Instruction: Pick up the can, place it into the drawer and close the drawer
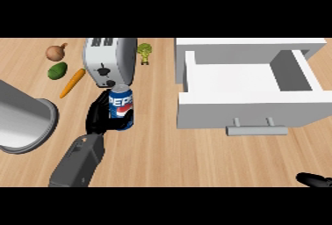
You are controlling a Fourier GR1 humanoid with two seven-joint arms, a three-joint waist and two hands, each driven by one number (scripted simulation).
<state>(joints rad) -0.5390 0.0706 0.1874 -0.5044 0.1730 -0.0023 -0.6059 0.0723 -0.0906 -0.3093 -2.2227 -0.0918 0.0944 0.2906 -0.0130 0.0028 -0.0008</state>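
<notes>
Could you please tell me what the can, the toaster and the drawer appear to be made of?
The can, held in the left hand, looks like printed metal: glossy blue wrap, silvery rim. The toaster appears to be brushed or polished metal, judging by its pale grey sheen. The drawer looks matte white, perhaps painted wood or laminate, with a grey, possibly metal handle.
</notes>
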